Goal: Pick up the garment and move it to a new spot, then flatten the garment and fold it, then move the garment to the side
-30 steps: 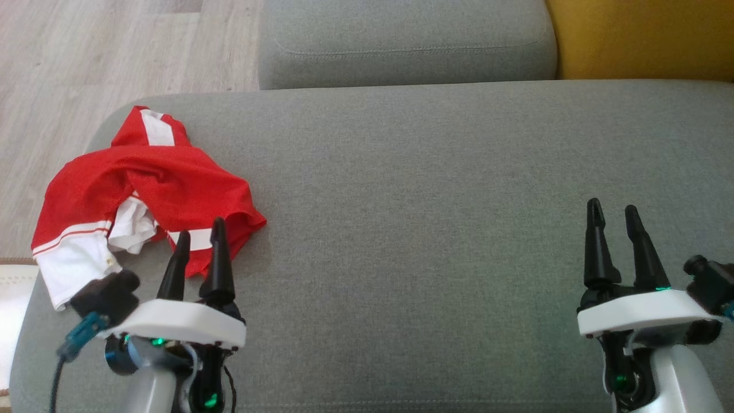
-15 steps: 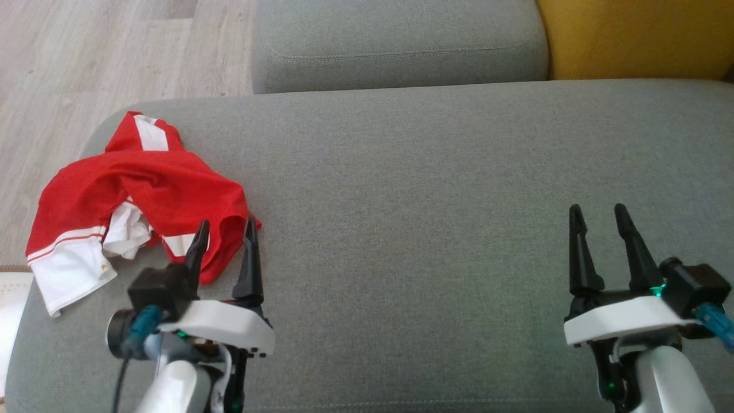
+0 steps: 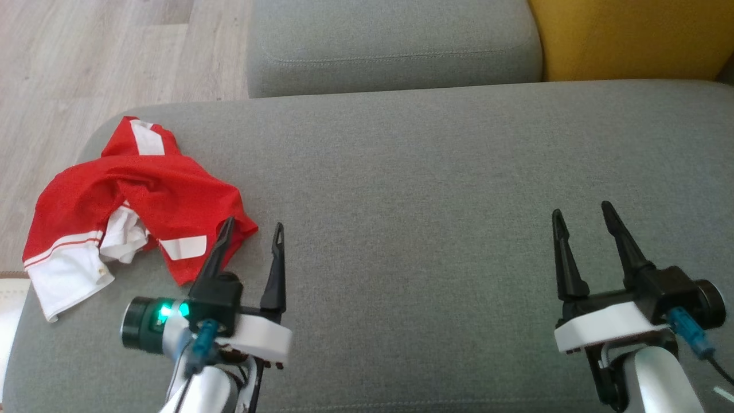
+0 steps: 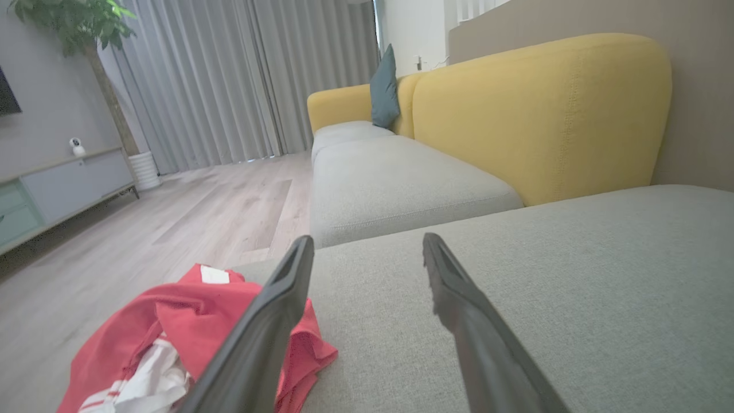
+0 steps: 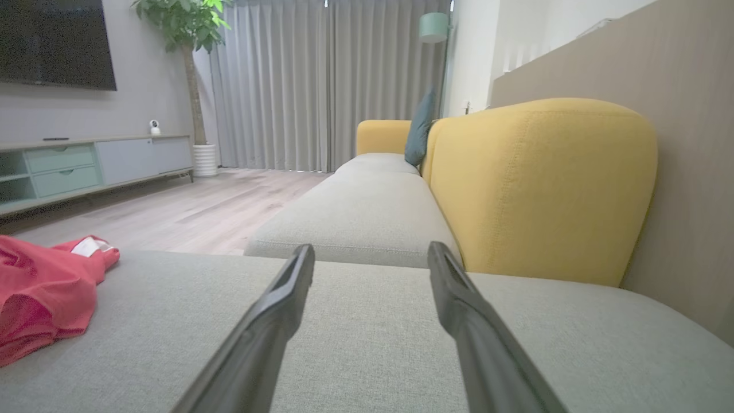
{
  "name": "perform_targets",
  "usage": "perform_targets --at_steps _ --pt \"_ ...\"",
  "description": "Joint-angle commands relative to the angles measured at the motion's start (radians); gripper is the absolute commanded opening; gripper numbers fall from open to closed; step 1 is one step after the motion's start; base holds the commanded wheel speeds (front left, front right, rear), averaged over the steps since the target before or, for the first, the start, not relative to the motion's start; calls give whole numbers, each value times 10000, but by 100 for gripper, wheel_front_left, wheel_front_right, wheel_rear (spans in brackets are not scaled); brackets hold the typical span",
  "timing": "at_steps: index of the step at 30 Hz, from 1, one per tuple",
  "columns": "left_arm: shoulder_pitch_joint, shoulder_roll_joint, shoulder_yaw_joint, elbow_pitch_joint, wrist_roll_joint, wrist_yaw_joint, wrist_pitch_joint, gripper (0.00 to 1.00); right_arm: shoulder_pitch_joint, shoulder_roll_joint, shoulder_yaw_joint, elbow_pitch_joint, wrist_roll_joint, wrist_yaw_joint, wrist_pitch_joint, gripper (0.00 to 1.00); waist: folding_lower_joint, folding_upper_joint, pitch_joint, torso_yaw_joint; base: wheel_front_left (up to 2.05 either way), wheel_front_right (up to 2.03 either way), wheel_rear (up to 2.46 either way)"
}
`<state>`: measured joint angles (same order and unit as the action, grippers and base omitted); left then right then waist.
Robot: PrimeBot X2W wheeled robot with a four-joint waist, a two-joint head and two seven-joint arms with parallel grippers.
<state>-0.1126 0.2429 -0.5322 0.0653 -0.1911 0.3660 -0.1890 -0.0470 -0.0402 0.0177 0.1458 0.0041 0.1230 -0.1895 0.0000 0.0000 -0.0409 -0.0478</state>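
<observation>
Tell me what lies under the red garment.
The garment rests crumpled on the grey cushion, near its left edge. Anything beneath its folds is covered and cannot be seen.

Head view: left gripper [image 3: 254, 223] finger overlaps garment [image 3: 143, 195] hem at its 4 o'clock, contact unclear. Left wrist: garment [image 4: 189, 310] clipped at 7 o'clock, finger hides a strip of it. Right wrist: garment [image 5: 40, 292] cut off at 9 o'clock. White item [image 3: 7, 304] at head view's 8 o'clock is cropped, unidentifiable.

even, soft daylight, faint shadows; wrist views bend at the edges, near jaws blurred.
</observation>
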Motion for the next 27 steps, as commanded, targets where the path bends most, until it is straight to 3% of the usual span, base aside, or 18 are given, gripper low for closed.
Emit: perform_targets --at_steps 1,7,11,18,27 --pt "-728 269 87 -336 402 196 -185 100 -262 -87 250 -417 -426 65 -166 100 0 0 -22 -1 0 0 0" --pt "-737 202 -48 -758 374 878 -360 100 -273 -91 299 -481 -651 69 -348 100 0 0 -74 13 0 0 0" --pt "-584 123 112 -1021 133 919 -448 100 -242 -93 272 -296 -198 71 -437 100 0 0 -87 27 0 0 0" --pt "-40 -244 636 -871 8 403 -653 100 -294 -98 335 658 1081 75 -501 100 0 0 -146 40 0 0 0" --pt "184 -763 1098 121 411 -439 -728 100 -514 -100 533 1470 1477 77 -458 100 0 0 -168 16 0 0 0"
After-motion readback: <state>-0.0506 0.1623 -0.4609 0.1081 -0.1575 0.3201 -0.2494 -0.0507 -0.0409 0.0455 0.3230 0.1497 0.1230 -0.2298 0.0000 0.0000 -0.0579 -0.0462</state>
